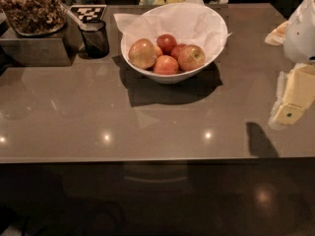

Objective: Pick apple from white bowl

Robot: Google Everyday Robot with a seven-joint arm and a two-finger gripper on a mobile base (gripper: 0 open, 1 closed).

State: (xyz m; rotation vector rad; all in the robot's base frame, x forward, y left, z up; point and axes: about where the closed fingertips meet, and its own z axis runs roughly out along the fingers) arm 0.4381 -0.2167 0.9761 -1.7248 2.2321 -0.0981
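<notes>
The white bowl (173, 77), lined with crinkled white paper, stands at the back middle of the brown counter and holds several apples. The apple (192, 57), red-orange with a yellowish-green patch, lies at the bowl's right side. A larger yellow-red apple (142, 53) lies at the left, a small dark red apple (167, 42) behind, and an orange-red one (166, 65) in front. My gripper (289, 113), cream-yellow under a white arm housing (302, 28), hangs at the right edge of the view, well right of the bowl and above the counter, casting a shadow (261, 140).
A small dark mesh cup (95, 38) stands left of the bowl. A glass container of snacks (30, 9) sits on a metal box (34, 48) at the back left, next to a checkered tag (87, 12). The counter's front edge (147, 160) runs across the view.
</notes>
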